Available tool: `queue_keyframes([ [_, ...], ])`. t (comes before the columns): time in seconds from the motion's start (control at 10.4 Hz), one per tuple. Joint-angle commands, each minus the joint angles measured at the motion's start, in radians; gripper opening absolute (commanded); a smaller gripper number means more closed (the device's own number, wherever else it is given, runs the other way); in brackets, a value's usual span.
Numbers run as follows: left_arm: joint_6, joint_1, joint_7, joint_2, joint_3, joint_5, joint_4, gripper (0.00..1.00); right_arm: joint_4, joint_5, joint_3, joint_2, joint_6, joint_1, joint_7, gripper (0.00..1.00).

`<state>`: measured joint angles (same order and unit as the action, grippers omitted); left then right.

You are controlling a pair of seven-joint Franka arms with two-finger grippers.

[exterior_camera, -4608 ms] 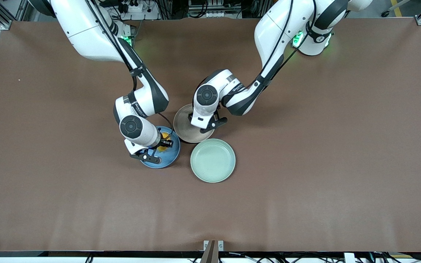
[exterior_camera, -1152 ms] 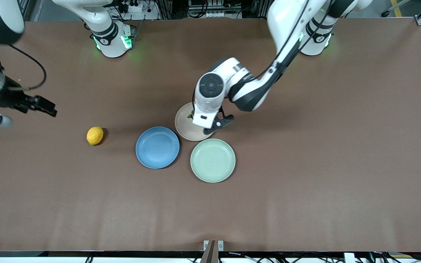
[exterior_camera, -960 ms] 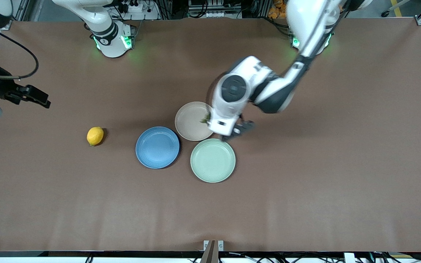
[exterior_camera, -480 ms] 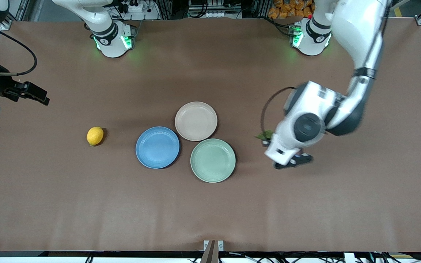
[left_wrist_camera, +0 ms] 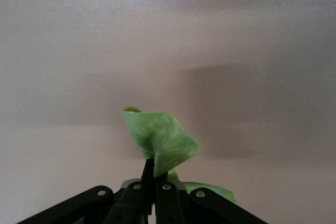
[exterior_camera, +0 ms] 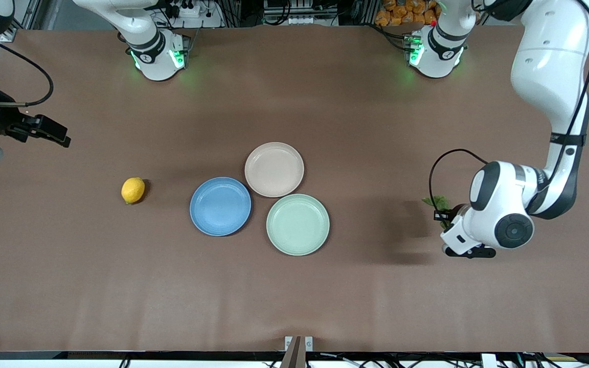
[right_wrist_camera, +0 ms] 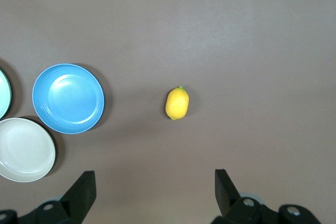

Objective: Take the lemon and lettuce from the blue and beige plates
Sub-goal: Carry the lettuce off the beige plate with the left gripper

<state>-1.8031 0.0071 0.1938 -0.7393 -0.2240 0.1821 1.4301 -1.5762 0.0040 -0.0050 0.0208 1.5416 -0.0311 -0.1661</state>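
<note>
The yellow lemon (exterior_camera: 133,190) lies on the bare table, beside the blue plate (exterior_camera: 220,206) toward the right arm's end. The beige plate (exterior_camera: 274,169) is empty. My left gripper (exterior_camera: 446,217) is shut on a green lettuce leaf (exterior_camera: 438,203) and holds it above bare table toward the left arm's end. In the left wrist view the leaf (left_wrist_camera: 160,139) sticks out of the closed gripper (left_wrist_camera: 155,176). My right gripper (exterior_camera: 51,134) is open and empty, high over the right arm's end. The right wrist view shows that gripper (right_wrist_camera: 155,182), the lemon (right_wrist_camera: 177,103), the blue plate (right_wrist_camera: 68,98) and the beige plate (right_wrist_camera: 25,149).
An empty green plate (exterior_camera: 297,224) sits beside the blue and beige plates, nearest the front camera; its rim shows in the right wrist view (right_wrist_camera: 2,94). The three plates sit close together at mid-table. Brown table surface (exterior_camera: 427,306) surrounds them.
My left gripper lifted the lettuce off the beige plate and carried it toward the left arm's end. Earlier the right arm moved the lemon off the blue plate, then withdrew; it now holds still.
</note>
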Motion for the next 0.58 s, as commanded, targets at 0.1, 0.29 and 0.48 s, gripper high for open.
queue_keyframes([
  [0.1, -0.005, 0.002, -0.008, -0.005, -0.012, 0.024, -0.016, 1.0, 0.031, -0.001, 0.003, 0.005, 0.015, -0.001, 0.002, 1.0],
  [0.29, -0.004, 0.013, -0.008, 0.055, -0.015, 0.019, -0.019, 1.0, 0.031, -0.001, 0.005, 0.002, 0.014, -0.003, -0.007, 1.0],
  [0.48, 0.005, 0.014, -0.01, 0.137, -0.023, 0.001, -0.019, 1.0, 0.035, 0.001, 0.003, 0.001, 0.018, -0.003, -0.007, 1.0],
])
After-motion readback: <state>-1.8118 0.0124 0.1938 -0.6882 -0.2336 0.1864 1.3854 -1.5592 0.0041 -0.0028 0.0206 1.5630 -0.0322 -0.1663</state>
